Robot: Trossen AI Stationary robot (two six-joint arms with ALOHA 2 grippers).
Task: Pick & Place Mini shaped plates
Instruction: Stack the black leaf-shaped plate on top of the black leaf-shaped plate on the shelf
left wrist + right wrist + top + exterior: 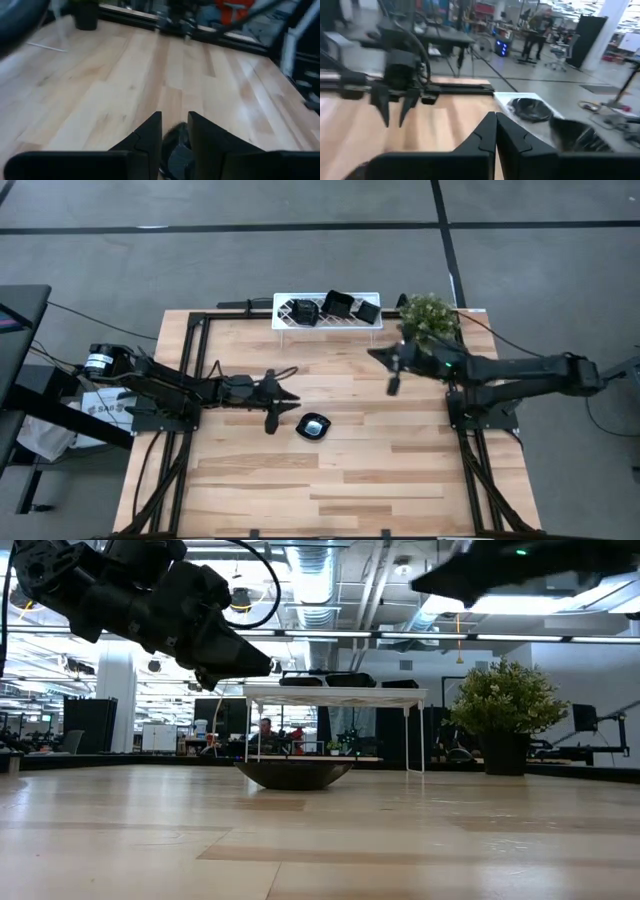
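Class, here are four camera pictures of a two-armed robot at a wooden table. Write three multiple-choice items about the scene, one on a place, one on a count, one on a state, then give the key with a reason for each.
1. Where does the lone mini plate lie?
A. On the bare table near the left hand
B. On the white rack
C. Under the potted plant

2. How many black plates sit on the rack?
A. One
B. Three
C. Six

3. How are the right hand's fingers?
A. Spread wide
B. Shut, empty
C. Shut on a plate

Key:
1 A: the high view shows the mini plate on the table just beside the left hand.
2 B: three plates show on the rack, close to the potted plant.
3 B: the right hand has its fingers pressed together with nothing between them.
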